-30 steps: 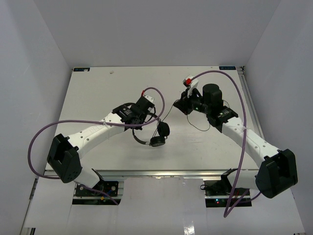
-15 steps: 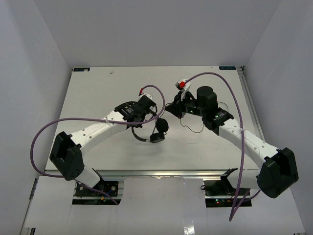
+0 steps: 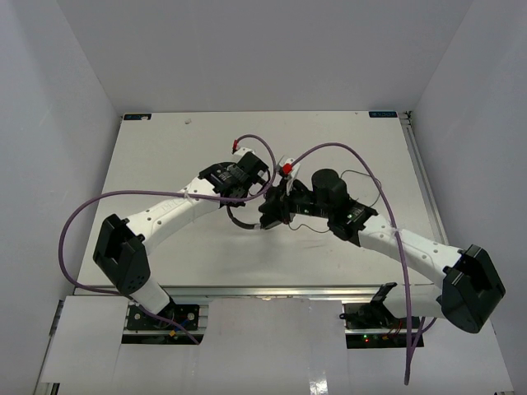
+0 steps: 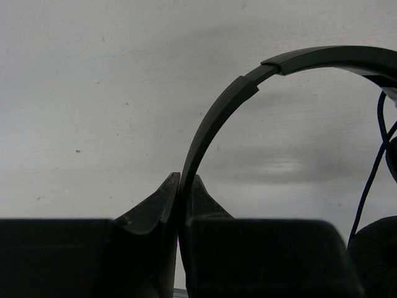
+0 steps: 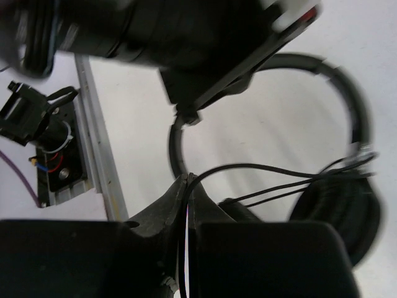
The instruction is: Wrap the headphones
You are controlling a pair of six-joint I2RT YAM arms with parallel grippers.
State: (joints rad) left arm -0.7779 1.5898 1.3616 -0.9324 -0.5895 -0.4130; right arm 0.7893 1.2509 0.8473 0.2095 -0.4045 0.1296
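Note:
The black headphones hang from my left gripper at the table's middle. In the left wrist view my left gripper is shut on the thin headband; an earcup and the cord show at the right edge. My right gripper sits right beside the headphones. In the right wrist view it is shut on the thin black cord, with the headband and an earcup just beyond. The rest of the cord loops under the right arm.
Purple robot cables arc over both arms. The left arm's wrist fills the top of the right wrist view. The table's near rail and a base bracket lie at the front; white walls enclose the table.
My right gripper has swung left with the cord, from right of centre to right against the headphones. My left gripper has shifted slightly up, still holding the headband.

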